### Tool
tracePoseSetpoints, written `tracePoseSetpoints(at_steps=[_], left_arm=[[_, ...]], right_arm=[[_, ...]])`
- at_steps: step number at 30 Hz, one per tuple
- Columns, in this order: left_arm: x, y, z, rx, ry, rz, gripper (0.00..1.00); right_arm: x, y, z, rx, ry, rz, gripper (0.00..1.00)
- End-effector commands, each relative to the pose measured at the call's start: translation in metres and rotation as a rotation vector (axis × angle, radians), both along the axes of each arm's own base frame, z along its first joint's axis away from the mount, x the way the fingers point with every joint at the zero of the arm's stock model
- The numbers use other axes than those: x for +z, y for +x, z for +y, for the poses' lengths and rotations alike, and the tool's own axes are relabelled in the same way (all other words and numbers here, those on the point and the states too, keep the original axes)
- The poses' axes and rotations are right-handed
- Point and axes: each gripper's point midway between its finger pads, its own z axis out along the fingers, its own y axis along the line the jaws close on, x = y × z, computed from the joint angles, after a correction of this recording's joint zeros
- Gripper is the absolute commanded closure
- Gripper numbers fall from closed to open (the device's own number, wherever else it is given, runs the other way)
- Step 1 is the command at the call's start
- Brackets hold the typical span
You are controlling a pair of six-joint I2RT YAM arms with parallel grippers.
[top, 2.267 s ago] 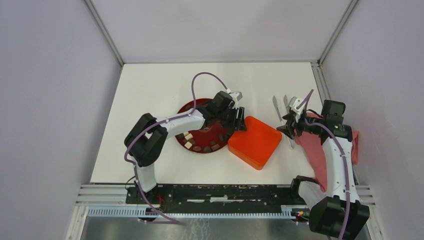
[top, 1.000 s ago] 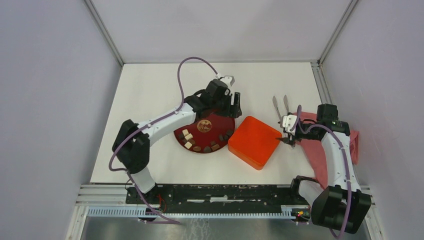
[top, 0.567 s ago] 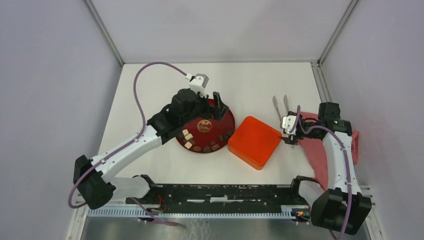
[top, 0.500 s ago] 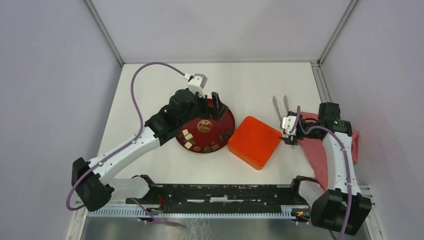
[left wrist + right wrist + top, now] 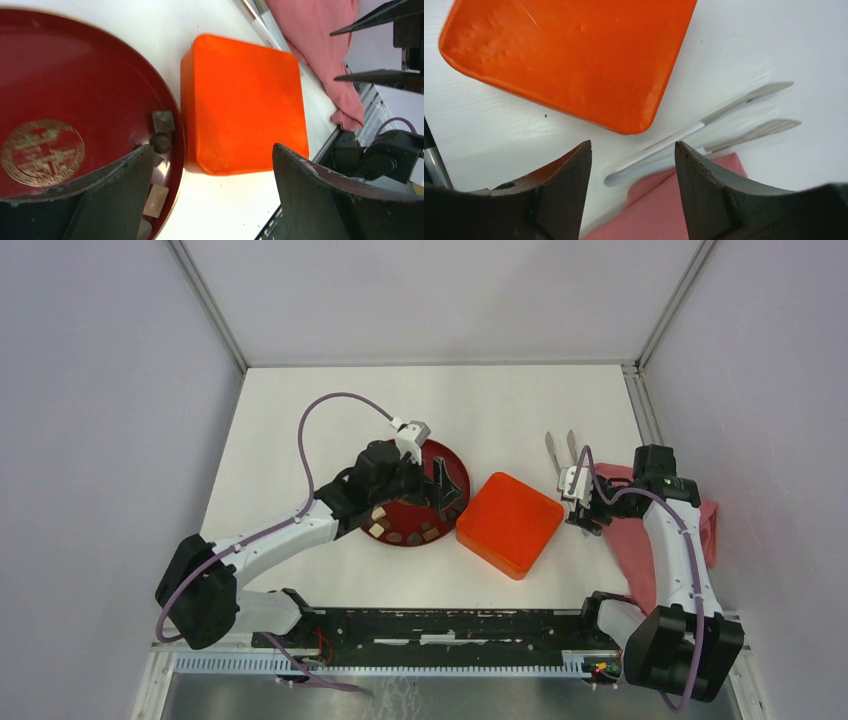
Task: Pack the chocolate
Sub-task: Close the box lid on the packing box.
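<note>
The chocolate (image 5: 403,534) lies as several small dark, tan and cream pieces along the near rim of a red plate (image 5: 456,466). In the left wrist view, some of the chocolate (image 5: 163,121) sits by the plate's rim (image 5: 100,75), next to the closed orange box (image 5: 245,100). My left gripper (image 5: 441,486) hovers open over the plate's right side, its jaws straddling the plate edge and the box corner, with nothing held (image 5: 212,150). My right gripper (image 5: 585,512) is open and empty (image 5: 632,145) just right of the orange box (image 5: 510,524).
White-handled metal tongs (image 5: 559,454) lie right of the box, seen under my right gripper as tongs (image 5: 704,125) beside a pink cloth (image 5: 684,200). The pink cloth (image 5: 655,530) drapes over the table's right edge. The plate has a gold emblem (image 5: 42,152).
My left arm has drawn back from the plate's far side and now sits over its right side near the box. The right gripper has come down a little.
</note>
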Motion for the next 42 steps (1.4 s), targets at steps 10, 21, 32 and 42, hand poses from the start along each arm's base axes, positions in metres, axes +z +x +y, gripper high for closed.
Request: tracePoseSetpoints(at_steps=[10, 21, 32, 42], left_arm=[[-0.020, 0.026, -0.039, -0.069, -0.077, 0.109, 0.20], [-0.077, 0.032, -0.058, -0.123, -0.001, 0.240, 0.33], [-0.095, 0.025, -0.064, -0.149, 0.060, 0.299, 0.37], [-0.110, 0.016, -0.071, -0.161, 0.134, 0.338, 0.42]], right_arm=[[-0.062, -0.009, -0.037, -0.156, -0.171, 0.069, 0.55], [-0.071, -0.010, -0.006, -0.174, 0.050, 0.163, 0.72], [-0.093, -0.009, -0.004, -0.237, 0.089, 0.180, 0.76], [-0.092, -0.004, 0.013, -0.226, 0.166, 0.230, 0.83]])
